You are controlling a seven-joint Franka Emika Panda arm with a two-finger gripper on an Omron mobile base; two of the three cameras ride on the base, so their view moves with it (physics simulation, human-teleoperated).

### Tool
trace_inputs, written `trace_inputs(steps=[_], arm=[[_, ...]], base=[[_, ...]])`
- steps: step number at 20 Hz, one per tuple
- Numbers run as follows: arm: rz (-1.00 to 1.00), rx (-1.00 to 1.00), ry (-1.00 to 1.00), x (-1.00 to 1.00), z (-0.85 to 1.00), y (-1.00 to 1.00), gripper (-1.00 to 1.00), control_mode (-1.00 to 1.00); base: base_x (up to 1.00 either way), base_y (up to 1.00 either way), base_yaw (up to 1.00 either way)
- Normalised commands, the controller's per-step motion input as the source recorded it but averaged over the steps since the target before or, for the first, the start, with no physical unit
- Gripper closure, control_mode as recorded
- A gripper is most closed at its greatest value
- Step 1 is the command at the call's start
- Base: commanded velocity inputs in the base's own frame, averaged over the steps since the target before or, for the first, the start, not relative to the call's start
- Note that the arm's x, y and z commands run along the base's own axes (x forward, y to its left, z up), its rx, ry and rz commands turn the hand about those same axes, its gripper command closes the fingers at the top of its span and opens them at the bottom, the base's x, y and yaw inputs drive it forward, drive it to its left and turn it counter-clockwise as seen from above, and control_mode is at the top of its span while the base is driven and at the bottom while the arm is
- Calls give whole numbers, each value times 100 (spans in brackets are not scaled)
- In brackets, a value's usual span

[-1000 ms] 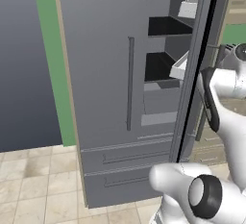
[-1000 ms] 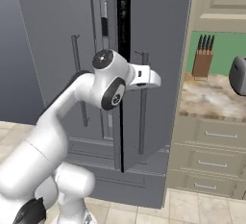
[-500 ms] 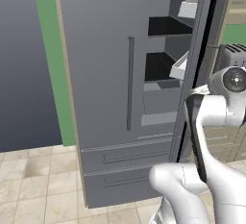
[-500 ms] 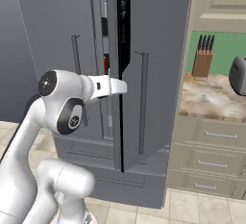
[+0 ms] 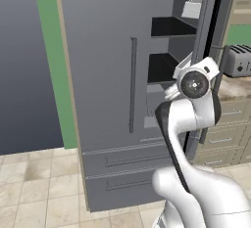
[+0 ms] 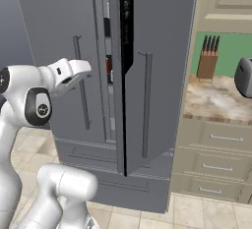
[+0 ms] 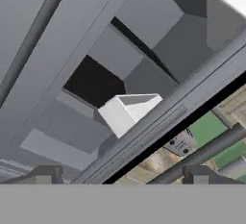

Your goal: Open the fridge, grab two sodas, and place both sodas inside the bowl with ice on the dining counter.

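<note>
Half done at best: fridge (image 5: 112, 75) door stands ajar ahead of my tool (image 6: 74, 73), fingers spread, empty; both sodas still ungrabbed.

Beige tile floor (image 5: 34, 193), green wall (image 5: 54, 70), cream drawers (image 6: 216, 161), marbled counter (image 6: 211, 102) carrying a knife block (image 6: 207, 61) and toaster (image 5: 238, 59).

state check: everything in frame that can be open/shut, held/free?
fridge: right door partly open, left door shut, lower drawers shut
gripper: fingers open, holding nothing, in front of the right door's gap
counter drawers: shut
</note>
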Motion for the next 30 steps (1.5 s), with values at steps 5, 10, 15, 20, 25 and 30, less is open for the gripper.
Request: trace_inputs(steps=[5, 10, 15, 20, 25, 30], arm=[[6, -20, 0, 46, 39, 35, -100, -100], [-2, -15, 9, 54, 10, 1, -100, -100], [-5, -8, 9, 60, 0, -1, -100, -100], [-5, -5, 10, 58, 0, -23, -100, -100], [-6, -2, 8, 42, 0, -43, -100, -100], [-6, -1, 8, 34, -2, -52, -100, -100]], base=[[0, 0, 0], [0, 0, 0], [0, 0, 0], [0, 0, 0], [0, 0, 0], [0, 0, 0]])
